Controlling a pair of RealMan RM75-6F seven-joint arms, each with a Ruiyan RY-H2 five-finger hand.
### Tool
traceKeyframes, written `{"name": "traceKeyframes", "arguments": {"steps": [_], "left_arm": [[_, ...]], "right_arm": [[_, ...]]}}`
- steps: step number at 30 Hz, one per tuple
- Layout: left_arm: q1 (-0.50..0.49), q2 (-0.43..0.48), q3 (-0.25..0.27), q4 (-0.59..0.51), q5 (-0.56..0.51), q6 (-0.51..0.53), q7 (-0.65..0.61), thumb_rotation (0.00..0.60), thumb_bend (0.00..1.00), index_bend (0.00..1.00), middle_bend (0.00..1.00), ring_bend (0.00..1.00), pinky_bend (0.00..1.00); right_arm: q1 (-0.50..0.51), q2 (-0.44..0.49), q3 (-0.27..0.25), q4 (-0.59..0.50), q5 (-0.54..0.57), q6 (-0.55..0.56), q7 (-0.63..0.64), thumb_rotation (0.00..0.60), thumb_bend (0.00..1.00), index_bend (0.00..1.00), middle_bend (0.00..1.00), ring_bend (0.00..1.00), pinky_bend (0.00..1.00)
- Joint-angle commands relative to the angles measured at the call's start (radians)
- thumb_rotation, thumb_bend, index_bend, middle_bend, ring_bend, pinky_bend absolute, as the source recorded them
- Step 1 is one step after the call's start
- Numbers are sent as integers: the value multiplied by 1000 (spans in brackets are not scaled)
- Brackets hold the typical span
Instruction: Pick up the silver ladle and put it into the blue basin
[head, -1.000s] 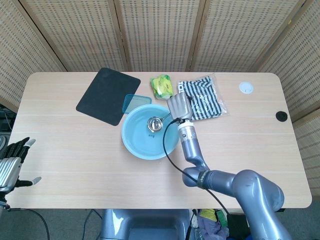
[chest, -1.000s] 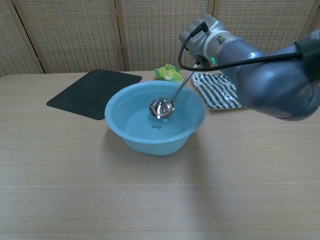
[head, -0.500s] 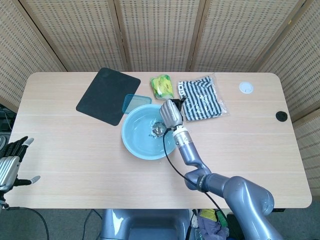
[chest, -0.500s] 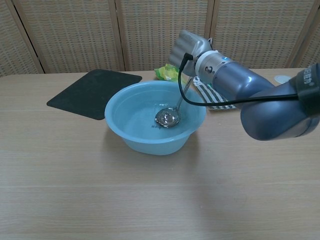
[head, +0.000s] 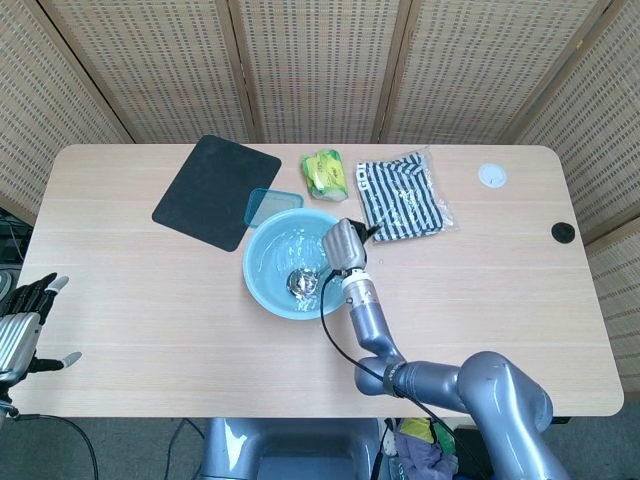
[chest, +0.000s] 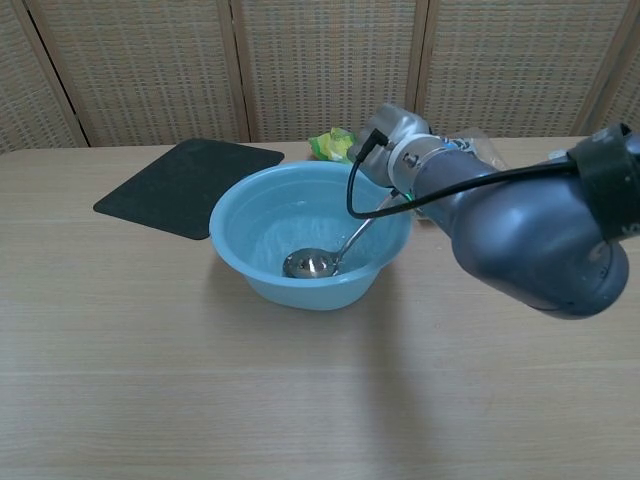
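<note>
The blue basin (head: 256, 254) (chest: 236, 240) stands mid-table. The silver ladle (head: 303, 284) (chest: 309, 264) lies with its bowl on the basin floor at the near side. Its handle slopes up over the right rim into my right hand (head: 343, 246) (chest: 386, 153). That hand grips the handle just above the rim, and the handle's end pokes out behind it in the head view. My left hand (head: 24, 322) hangs off the table's near left corner with fingers apart and nothing in it.
A black mat (head: 216, 190) (chest: 185, 183) lies far left of the basin, with a teal lid (head: 266, 205) touching the basin's far rim. Behind are a green packet (head: 325, 172) (chest: 335, 145) and a striped bagged cloth (head: 405, 195). A white disc (head: 491, 176) and black grommet (head: 563, 232) sit far right.
My right hand has moved nearer and lower over the basin's right rim. The ladle's bowl went from hanging above the basin's middle down onto its floor at the near side.
</note>
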Motion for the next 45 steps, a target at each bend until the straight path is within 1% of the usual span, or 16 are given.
{"name": "traceKeyframes", "arguments": {"steps": [1,4,9,14,20,23,28,33,38,39,45], "left_arm": [[1,1,1,-1,3,2,-2,600,0,0,0,0,0],[2,3,4,-3,9,4,-4,600,0,0,0,0,0],[2,4,5,-4,12,4,-9,600,0,0,0,0,0],[2,4,7,-6,15,3,-7,600,0,0,0,0,0],[1,2,8,-7,14,4,0,600,0,0,0,0,0],[0,0,8,-7,12,2,5,600,0,0,0,0,0],[-3,-4,8,-8,5,-2,15,600,0,0,0,0,0],[-4,-5,7,-8,0,-3,19,600,0,0,0,0,0],[-7,-6,6,-8,-7,-8,23,600,0,0,0,0,0],[-8,-6,5,-7,-9,-9,23,600,0,0,0,0,0],[-10,-6,6,-6,-12,-13,22,600,0,0,0,0,0]], "right_arm": [[-1,27,86,-116,135,65,-89,600,838,824,1000,972,1000],[-10,56,141,-167,204,82,-74,600,839,824,1000,973,1000],[-18,105,186,-222,236,107,-44,600,840,825,1000,973,1000],[-28,178,265,-299,320,128,-11,600,841,826,1000,973,1000],[-27,237,303,-350,380,132,14,600,842,826,1000,973,1000],[-25,252,305,-357,396,131,19,600,842,826,1000,973,1000],[-14,281,326,-372,468,125,21,600,842,825,1000,973,1000],[-6,297,336,-378,498,120,27,600,842,826,1000,973,1000],[7,327,366,-397,555,113,40,600,842,826,1000,973,1000],[10,337,379,-404,563,117,48,600,842,826,1000,973,1000],[26,367,385,-426,598,129,54,600,842,825,1000,973,1000]]}}
